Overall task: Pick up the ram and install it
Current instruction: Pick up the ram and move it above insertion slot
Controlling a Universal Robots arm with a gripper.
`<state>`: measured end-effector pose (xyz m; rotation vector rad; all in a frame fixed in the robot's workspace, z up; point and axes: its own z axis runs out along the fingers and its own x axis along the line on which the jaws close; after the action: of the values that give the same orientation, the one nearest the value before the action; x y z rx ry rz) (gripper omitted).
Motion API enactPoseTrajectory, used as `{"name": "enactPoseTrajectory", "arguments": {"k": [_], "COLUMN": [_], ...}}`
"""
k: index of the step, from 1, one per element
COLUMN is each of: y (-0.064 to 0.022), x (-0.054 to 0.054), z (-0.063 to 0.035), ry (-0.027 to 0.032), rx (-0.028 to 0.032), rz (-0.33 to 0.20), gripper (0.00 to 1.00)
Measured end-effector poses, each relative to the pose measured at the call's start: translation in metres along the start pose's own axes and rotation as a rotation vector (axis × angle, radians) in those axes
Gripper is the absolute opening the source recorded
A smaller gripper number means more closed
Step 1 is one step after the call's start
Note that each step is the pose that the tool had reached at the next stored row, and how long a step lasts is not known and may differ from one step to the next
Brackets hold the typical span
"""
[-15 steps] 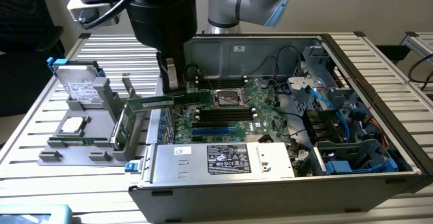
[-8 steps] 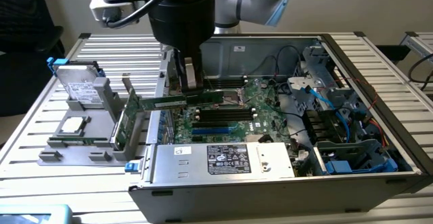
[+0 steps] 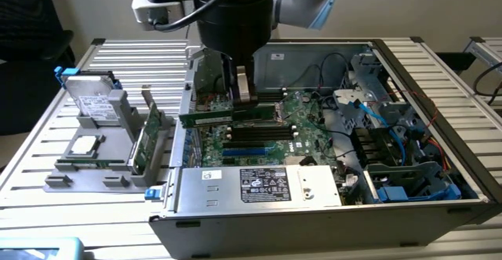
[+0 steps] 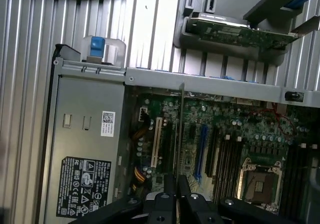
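Your gripper (image 3: 244, 100) is clamped on the ram (image 3: 220, 119), which hangs just under it, above the motherboard (image 3: 310, 116). Its long axis runs left-right in the exterior view, parallel (as far as I can judge) to the black slots (image 3: 251, 135) below. The wrist view adds the stick edge-on, a thin line over the board.

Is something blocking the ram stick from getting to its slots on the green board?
Nothing visible does. The gripper is shut on the ram and holds it over the motherboard, close to the black memory slots. The slots look bare, and the cables lie toward the exterior view's right.
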<state>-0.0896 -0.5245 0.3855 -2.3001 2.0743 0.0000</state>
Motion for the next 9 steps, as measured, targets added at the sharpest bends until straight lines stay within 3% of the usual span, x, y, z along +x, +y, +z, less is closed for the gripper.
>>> {"name": "enactPoseTrajectory", "arguments": {"k": [3,9], "y": [-0.0087,-0.0240], "x": [0.001,-0.001], "z": [0.0010,0.0037], "ry": [0.0017,0.0026], "rx": [-0.0025,-0.0133], "rz": [0.000,0.000], "gripper": [0.14,0.14]}}
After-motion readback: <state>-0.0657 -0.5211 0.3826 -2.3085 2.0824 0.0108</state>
